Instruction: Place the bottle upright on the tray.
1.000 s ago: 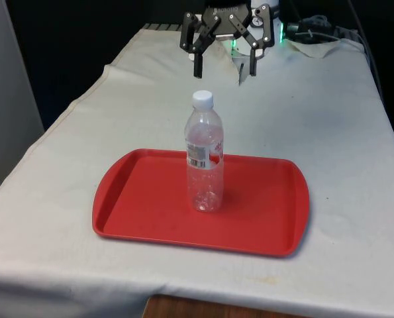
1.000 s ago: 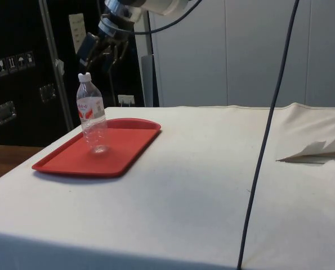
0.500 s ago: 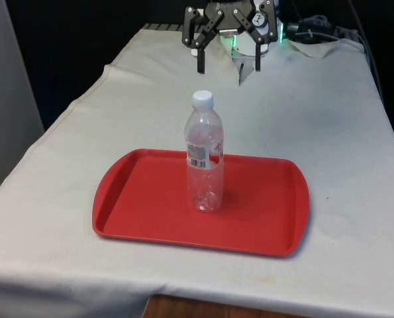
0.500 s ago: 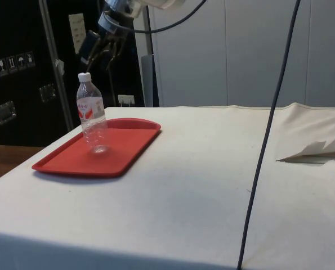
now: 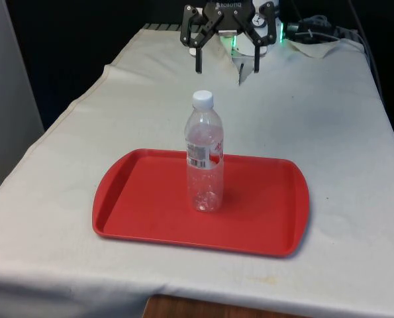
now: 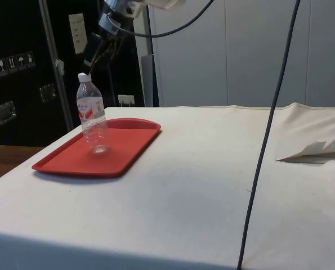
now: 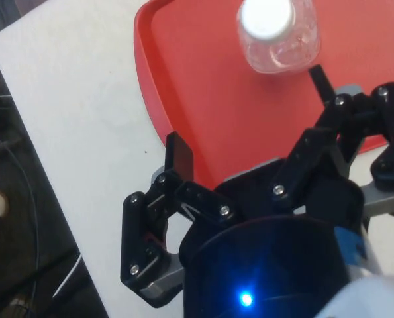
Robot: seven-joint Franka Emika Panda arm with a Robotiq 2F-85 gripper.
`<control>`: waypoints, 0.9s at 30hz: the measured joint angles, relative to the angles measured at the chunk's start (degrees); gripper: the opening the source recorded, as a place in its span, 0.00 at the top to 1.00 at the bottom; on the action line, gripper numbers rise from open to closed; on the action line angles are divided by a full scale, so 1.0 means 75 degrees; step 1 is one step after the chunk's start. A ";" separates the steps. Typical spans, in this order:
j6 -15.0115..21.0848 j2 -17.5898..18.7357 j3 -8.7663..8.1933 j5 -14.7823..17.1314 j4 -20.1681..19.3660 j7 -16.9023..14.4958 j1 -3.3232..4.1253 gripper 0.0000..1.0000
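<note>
A clear plastic bottle (image 5: 204, 156) with a white cap and a red-and-white label stands upright in the middle of the red tray (image 5: 137, 205). From the side, the bottle (image 6: 92, 115) rises from the tray (image 6: 128, 140). My gripper (image 5: 226, 63) hangs open above and behind the bottle, well clear of its cap, with nothing between the fingers. In the side view the gripper (image 6: 98, 53) is up above the cap. The wrist view looks down on the white cap (image 7: 267, 18) and the tray (image 7: 203, 99), with one finger (image 7: 180, 154) over the tray's edge.
The tray lies near the table's front edge on the white cloth (image 5: 329, 126). A black cable (image 6: 263, 146) hangs across the side view. A fold of cloth (image 6: 313, 151) lies at the side view's right.
The gripper has stayed nearly in place. The bottle and tray have not moved.
</note>
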 measured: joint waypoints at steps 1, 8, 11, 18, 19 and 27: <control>-0.0015 0.0000 0.0000 -0.0015 0.0000 -0.0038 0.0000 0.00; -0.0176 -0.0023 -0.0023 -0.0183 0.0000 -0.0145 0.0000 0.00; -0.0336 -0.0069 -0.0038 -0.0275 0.0015 -0.0153 -0.0008 0.00; -0.0833 -0.0107 -0.0084 -0.0435 0.0145 -0.0122 -0.0031 0.00; -0.0909 -0.0107 -0.0092 -0.0443 0.0183 -0.0107 -0.0031 0.00; -0.1001 -0.0107 -0.0099 -0.0443 0.0237 -0.0107 -0.0023 0.00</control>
